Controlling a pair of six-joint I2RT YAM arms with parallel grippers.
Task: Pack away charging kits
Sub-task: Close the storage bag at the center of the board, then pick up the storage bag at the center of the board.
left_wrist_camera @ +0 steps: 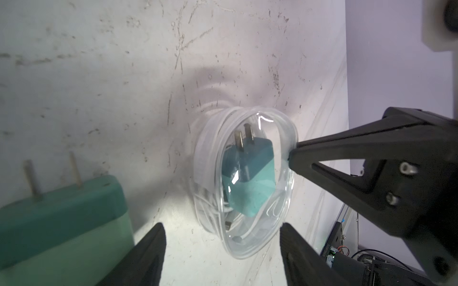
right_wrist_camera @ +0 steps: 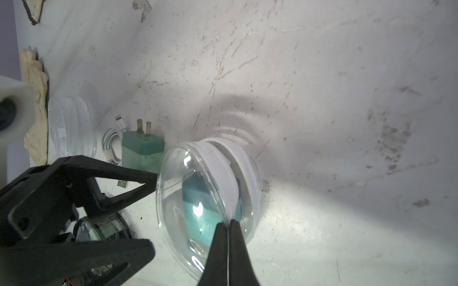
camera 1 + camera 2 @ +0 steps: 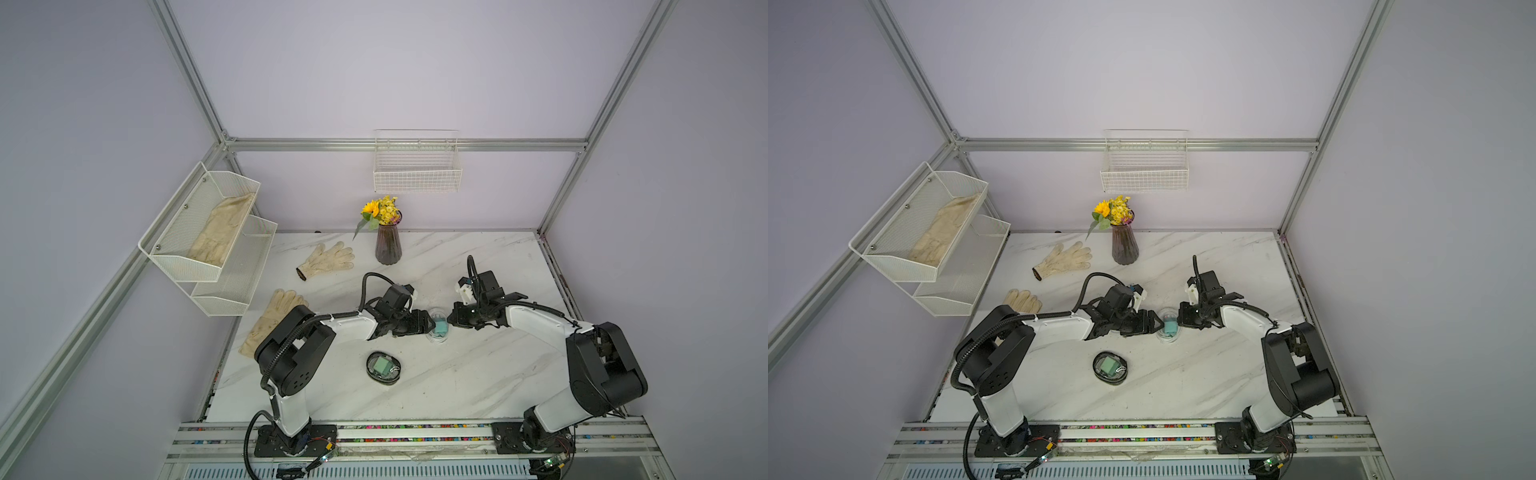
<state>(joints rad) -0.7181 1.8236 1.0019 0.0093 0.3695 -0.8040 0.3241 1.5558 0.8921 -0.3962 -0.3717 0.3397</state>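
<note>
Right gripper [image 2: 226, 224], pressed together, pinches the rim of the clear case [image 2: 205, 198] on the table [image 3: 457, 374] between the arms, likely steadying it so the left gripper [image 1: 222, 224], spread wide, can close it over the light blue charger [image 1: 247, 178] and white cable [image 1: 210, 153].

I find the loose mint-green square plug charger [image 2: 142, 154] hidden under the left arm [image 3: 353, 324] in both top views. In the left wrist view it is blurred and cut off at the edge. The black-rimmed oval clear case [image 2: 104, 229] sits mostly behind the left gripper [image 2: 155, 212] in the right wrist view. A white band [image 2: 223, 168] masks part of the light-blue square charger [image 2: 192, 193] inside the clear oval plastic case [image 2: 171, 210].
</note>
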